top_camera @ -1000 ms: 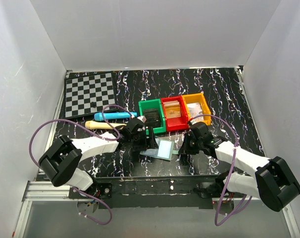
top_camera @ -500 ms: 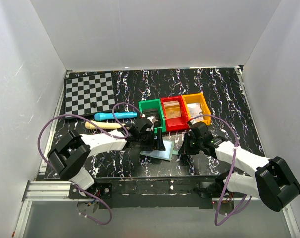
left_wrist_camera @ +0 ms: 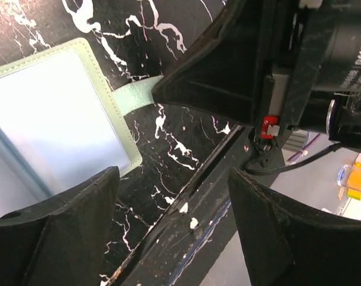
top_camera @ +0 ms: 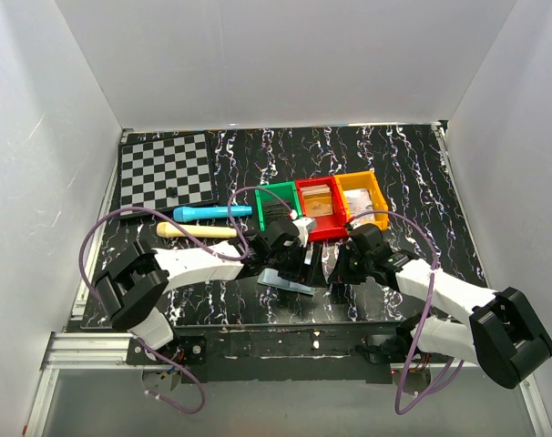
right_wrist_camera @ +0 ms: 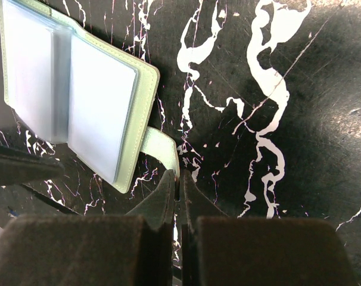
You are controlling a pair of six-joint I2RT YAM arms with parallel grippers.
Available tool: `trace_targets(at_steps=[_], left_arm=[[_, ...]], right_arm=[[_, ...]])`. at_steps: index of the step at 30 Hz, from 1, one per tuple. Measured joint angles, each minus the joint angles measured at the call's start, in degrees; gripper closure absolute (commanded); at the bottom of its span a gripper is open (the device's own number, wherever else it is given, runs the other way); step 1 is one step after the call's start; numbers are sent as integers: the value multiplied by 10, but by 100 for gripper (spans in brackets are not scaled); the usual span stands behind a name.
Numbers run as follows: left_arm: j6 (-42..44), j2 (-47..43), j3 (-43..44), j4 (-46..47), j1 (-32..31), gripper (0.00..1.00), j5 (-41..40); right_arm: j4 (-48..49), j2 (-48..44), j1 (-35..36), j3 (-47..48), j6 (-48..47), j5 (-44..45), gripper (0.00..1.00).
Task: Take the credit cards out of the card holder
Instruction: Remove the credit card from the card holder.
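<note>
The card holder (right_wrist_camera: 103,113) lies open on the black marbled table, showing two pale-blue glossy panels with a grey-green edge. My right gripper (right_wrist_camera: 179,179) is shut on its small side tab (right_wrist_camera: 162,148). In the left wrist view the holder's panel (left_wrist_camera: 55,131) and tab (left_wrist_camera: 139,95) show, the tab running into the right gripper's fingers (left_wrist_camera: 216,77). My left gripper (left_wrist_camera: 171,176) is open and empty, hovering over the holder's near corner. In the top view the left gripper (top_camera: 294,264) covers most of the holder (top_camera: 285,280), with the right gripper (top_camera: 335,267) beside it. No credit card shows.
Green (top_camera: 269,191), red (top_camera: 312,182) and orange (top_camera: 358,177) bins stand just behind the grippers. A chessboard (top_camera: 164,171), a blue pen (top_camera: 212,211) and a cream stick (top_camera: 196,231) lie at the left. The table's front edge (left_wrist_camera: 186,208) is in front of the left gripper.
My left arm has swung right and now sits over the card holder, hiding most of it in the top view. The right arm has not moved.
</note>
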Motion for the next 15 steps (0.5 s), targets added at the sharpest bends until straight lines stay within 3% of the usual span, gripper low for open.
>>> trace_targets(at_steps=[5,10,15], left_arm=[[1,-53,-26,-6,-2,23,-38],[-23,-146,-68,-23,35,23,-89],[-40,-140,-83,-45,78,23,-117]], right_arm=[[0,0,0,0,0,0,99],[0,0,0,0,0,0,99],[0,0,0,0,0,0,99]])
